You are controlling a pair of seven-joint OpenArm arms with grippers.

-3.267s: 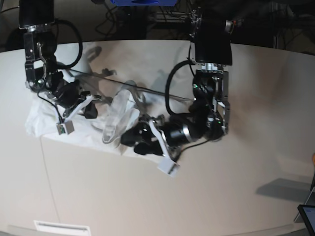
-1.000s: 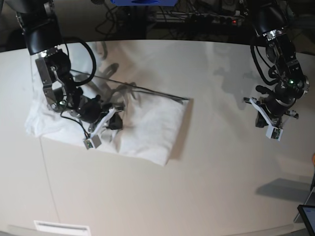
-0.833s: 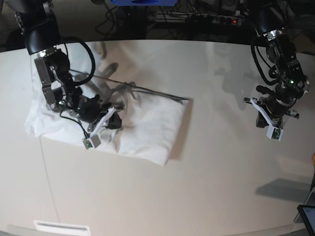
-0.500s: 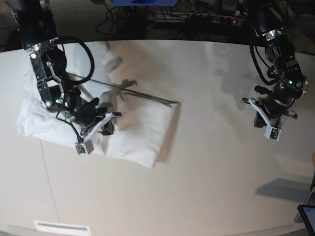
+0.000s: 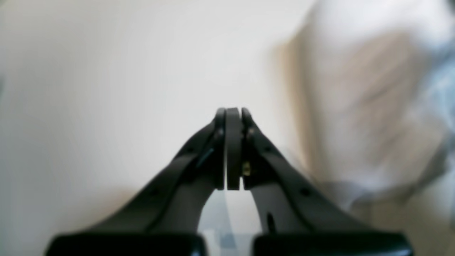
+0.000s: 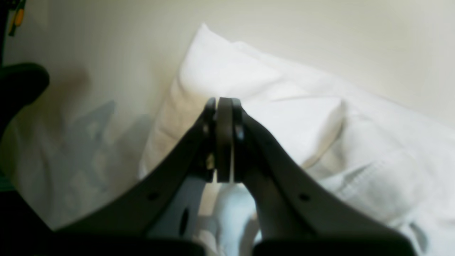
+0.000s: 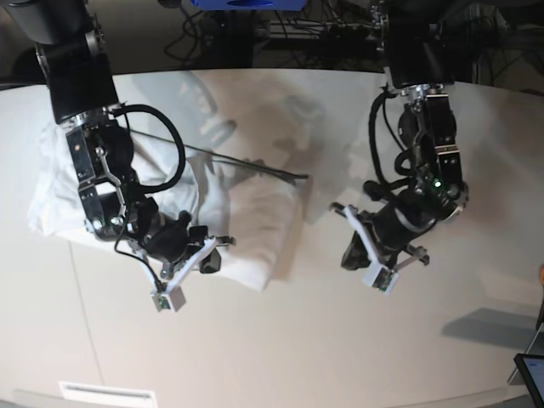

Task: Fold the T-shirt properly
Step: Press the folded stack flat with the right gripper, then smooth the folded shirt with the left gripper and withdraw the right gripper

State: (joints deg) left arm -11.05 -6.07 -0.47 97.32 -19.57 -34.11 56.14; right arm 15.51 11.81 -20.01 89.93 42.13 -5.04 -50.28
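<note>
Lying folded on the table (image 7: 280,340), the T-shirt (image 7: 246,217) seems ungripped, both jaws pressed together.

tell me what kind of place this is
Probably a robotics lab or test bench: two robot arms work over a bare off-white tabletop holding a white T-shirt, with cables and equipment crowded behind it.

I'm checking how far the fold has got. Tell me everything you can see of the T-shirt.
The T-shirt is plain white, thin and wrinkled, folded into a rough, puffy rectangle on the left part of the off-white table. Layers overlap and a hemmed edge shows in the right wrist view. No sleeves or collar are visible. The right gripper, shut, is at its near edge; whether it pinches fabric is unclear. The left gripper, also shut, is off the cloth.
</note>
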